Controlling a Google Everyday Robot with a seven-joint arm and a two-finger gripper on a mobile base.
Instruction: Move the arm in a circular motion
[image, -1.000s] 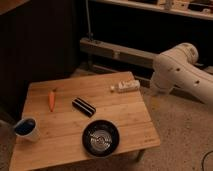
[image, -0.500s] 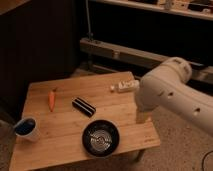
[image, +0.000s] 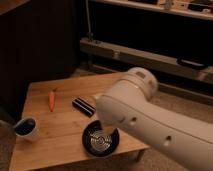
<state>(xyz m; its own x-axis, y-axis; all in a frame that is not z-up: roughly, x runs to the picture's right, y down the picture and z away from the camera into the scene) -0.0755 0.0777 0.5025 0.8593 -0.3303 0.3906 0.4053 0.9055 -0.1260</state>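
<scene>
The large glossy white arm (image: 145, 120) fills the lower right of the camera view. Its rounded joint hangs over the right side of the low wooden table (image: 50, 130). Small dark screw holes show on its side. The gripper and the arm's tip are hidden from view. The arm covers the table's right edge and part of the black bowl (image: 97, 140).
On the table lie an orange carrot (image: 51, 99), a black cylinder (image: 83, 106) and a blue-and-white mug (image: 26, 128) at the front left. A dark wall stands behind, and a low metal shelf rail (image: 135, 54) runs at the back right.
The arm has swung left and toward the camera, growing larger. It now covers the table's right side and the white object that lay there.
</scene>
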